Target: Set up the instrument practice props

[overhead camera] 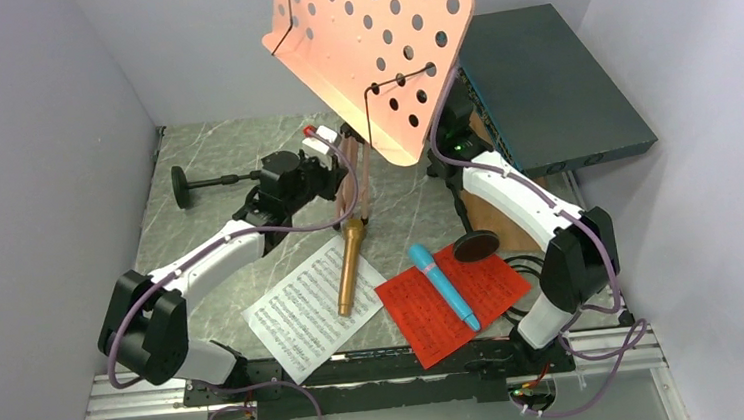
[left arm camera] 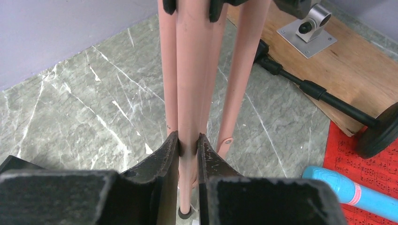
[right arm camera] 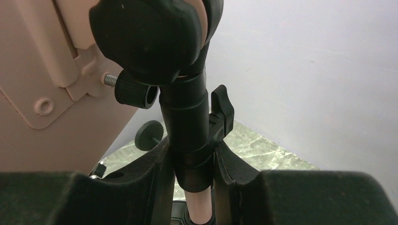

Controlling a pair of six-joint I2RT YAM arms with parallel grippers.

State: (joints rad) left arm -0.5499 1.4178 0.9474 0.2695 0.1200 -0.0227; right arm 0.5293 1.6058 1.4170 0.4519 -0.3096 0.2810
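Note:
The pink hole-punched music desk (overhead camera: 375,49) is held tilted above the table, its tripod legs (overhead camera: 358,186) folded together. My left gripper (overhead camera: 341,177) is shut on one pink leg (left arm camera: 190,70), well above its black foot. My right gripper (overhead camera: 450,124) is shut on the stand's black collar (right arm camera: 185,117) just below the desk. The gold microphone (overhead camera: 350,267) lies across the white page (overhead camera: 301,316). The blue microphone (overhead camera: 444,285) lies on the red page (overhead camera: 456,304). One black pole (overhead camera: 215,182) lies at the back left. The other pole's round base (overhead camera: 475,246) rests by the red page.
The large dark-teal box (overhead camera: 549,86) sits at the back right. The wooden board (left arm camera: 338,56) with a metal bracket lies under my right arm. Grey walls close in the left, back and right sides.

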